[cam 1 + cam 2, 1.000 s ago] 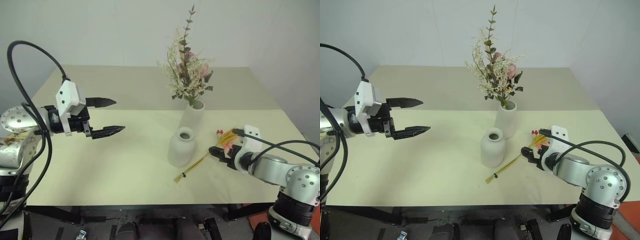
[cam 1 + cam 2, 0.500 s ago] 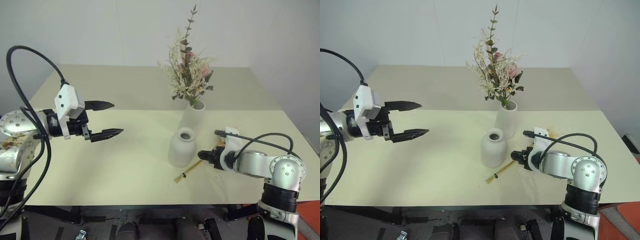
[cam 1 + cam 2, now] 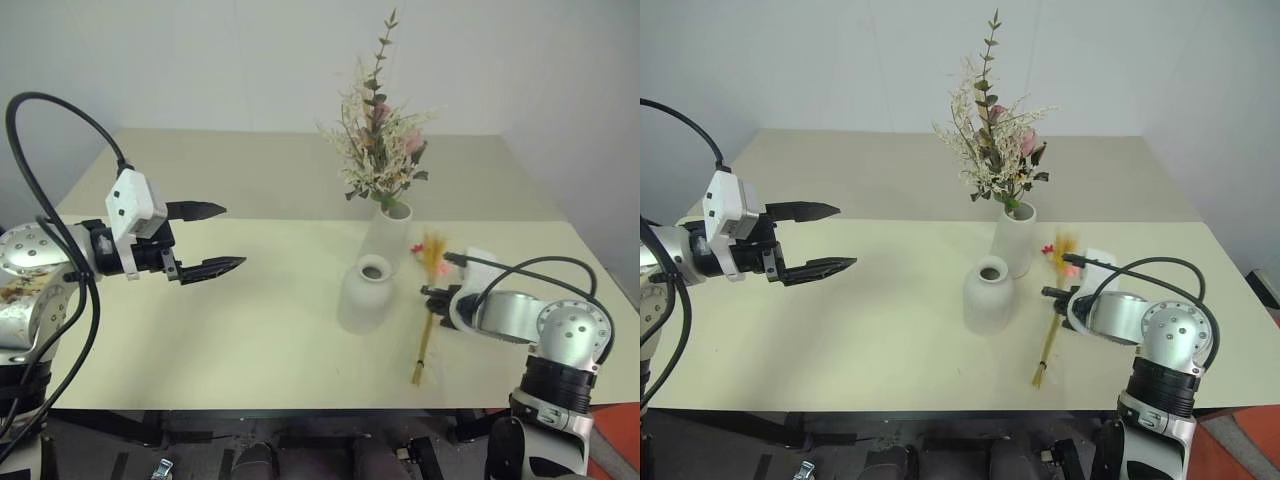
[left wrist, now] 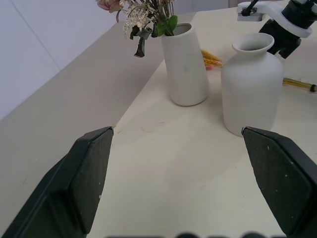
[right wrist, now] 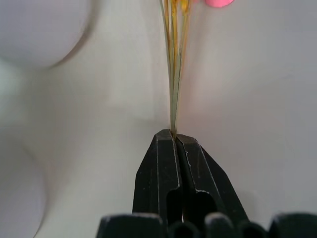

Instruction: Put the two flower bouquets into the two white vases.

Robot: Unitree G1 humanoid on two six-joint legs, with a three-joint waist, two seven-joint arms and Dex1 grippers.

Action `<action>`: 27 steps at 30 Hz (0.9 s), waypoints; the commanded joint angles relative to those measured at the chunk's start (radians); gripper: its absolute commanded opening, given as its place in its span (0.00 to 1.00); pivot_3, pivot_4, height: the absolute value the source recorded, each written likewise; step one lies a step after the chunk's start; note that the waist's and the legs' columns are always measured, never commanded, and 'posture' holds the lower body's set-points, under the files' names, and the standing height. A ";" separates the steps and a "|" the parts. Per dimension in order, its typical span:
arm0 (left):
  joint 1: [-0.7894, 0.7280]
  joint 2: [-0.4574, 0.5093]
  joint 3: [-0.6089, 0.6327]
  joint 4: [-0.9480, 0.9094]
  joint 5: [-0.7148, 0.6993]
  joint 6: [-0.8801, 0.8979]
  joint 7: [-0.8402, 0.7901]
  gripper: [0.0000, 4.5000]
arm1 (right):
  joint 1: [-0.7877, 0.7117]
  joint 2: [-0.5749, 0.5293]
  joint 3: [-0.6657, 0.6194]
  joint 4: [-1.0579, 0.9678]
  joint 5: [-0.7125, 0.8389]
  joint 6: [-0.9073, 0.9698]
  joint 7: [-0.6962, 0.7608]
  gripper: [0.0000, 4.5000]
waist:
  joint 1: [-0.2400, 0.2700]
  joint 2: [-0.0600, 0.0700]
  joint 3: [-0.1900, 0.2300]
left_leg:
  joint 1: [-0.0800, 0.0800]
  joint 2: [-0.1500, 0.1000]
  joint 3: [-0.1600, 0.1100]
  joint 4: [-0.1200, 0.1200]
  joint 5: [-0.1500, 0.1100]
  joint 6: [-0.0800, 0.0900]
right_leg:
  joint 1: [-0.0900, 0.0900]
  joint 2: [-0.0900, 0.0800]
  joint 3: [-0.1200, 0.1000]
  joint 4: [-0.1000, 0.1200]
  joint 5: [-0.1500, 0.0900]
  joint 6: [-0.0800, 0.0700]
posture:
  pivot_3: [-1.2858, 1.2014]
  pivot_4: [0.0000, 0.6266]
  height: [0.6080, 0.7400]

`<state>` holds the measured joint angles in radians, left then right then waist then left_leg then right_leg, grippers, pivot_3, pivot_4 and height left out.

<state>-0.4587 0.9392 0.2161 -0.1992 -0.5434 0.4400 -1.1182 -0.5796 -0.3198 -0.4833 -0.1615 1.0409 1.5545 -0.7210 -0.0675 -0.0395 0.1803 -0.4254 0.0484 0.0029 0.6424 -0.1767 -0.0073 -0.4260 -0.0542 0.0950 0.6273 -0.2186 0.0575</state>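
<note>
Table (image 3: 250, 340): pale cream top, seam across the middle. Wall (image 3: 230, 60): plain white. Floor (image 3: 200, 455): dark.

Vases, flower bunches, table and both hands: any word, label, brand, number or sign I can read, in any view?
None: no readable text in any view.
Tall vase, round vase: plain white.
Table: bare.
Left hand, right hand shut on the wheat bunch: unmarked.
</note>
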 commanded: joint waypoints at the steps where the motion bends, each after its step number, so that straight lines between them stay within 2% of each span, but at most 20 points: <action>1: -0.032 0.016 0.020 0.002 -0.002 -0.019 -0.003 1.00 | -0.049 -0.071 0.041 -0.150 -0.172 -0.196 0.024 0.01 | 0.001 0.000 0.000 | -0.001 0.000 0.000 0.000 0.000 0.000 | -0.001 0.000 0.000 0.000 0.000 0.000 | 0.52 0.24 1.00; 4: -0.046 0.013 0.010 0.017 0.004 -0.028 -0.010 1.00 | -0.040 -0.121 0.138 -0.234 -0.347 -0.466 0.141 0.01 | -0.001 0.000 0.000 | -0.001 0.000 0.000 0.000 0.000 0.000 | -0.002 0.000 0.000 0.000 0.000 0.001 | 0.52 0.24 1.00; 5: -0.054 0.010 0.005 0.023 0.007 -0.034 -0.013 1.00 | -0.030 -0.132 0.157 -0.273 -0.390 -0.594 0.227 0.01 | -0.002 0.000 0.000 | -0.001 0.000 0.000 -0.001 0.000 0.000 | -0.002 0.000 0.000 -0.001 0.000 0.001 | 0.52 0.24 1.00; 7: -0.067 0.005 -0.004 0.034 0.011 -0.041 -0.019 1.00 | -0.019 -0.088 0.127 -0.344 -0.382 -0.792 0.377 0.01 | -0.004 0.000 0.000 | -0.001 0.000 0.001 -0.003 0.000 0.000 | -0.003 0.000 0.000 -0.001 0.000 0.001 | 0.52 0.24 1.00; 9: -0.076 0.003 -0.010 0.043 0.012 -0.044 -0.024 1.00 | -0.002 -0.033 0.084 -0.402 -0.290 -0.900 0.519 0.01 | -0.003 0.000 0.000 | -0.001 0.001 0.000 -0.004 0.000 0.000 | -0.003 0.001 0.000 0.000 -0.001 0.001 | 0.52 0.24 1.00; 17: -0.068 0.013 -0.001 0.044 0.012 -0.043 -0.033 1.00 | 0.009 0.006 0.141 -0.518 -0.086 -0.947 0.717 0.01 | -0.001 0.000 0.000 | 0.000 0.001 0.001 -0.006 0.000 0.000 | -0.003 0.000 0.000 0.001 0.000 -0.002 | 0.52 0.24 1.00; 27: -0.046 0.022 0.017 0.032 0.009 -0.037 -0.026 1.00 | 0.098 -0.054 0.167 -0.538 -0.014 -0.967 0.860 0.01 | 0.002 0.000 0.000 | 0.001 0.001 0.001 -0.006 0.000 0.000 | -0.002 0.000 0.000 0.001 0.000 -0.002 | 0.52 0.24 1.00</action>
<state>-0.4993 0.9432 0.1965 -0.1426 -0.5293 0.4154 -1.1486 -0.4815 -0.3640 -0.3187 -0.6666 1.0066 0.6202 0.1195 -0.0653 -0.0391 0.1806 -0.4245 0.0492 0.0035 0.6367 -0.1767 -0.0074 -0.4284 -0.0539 0.0949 0.6286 -0.2189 0.0555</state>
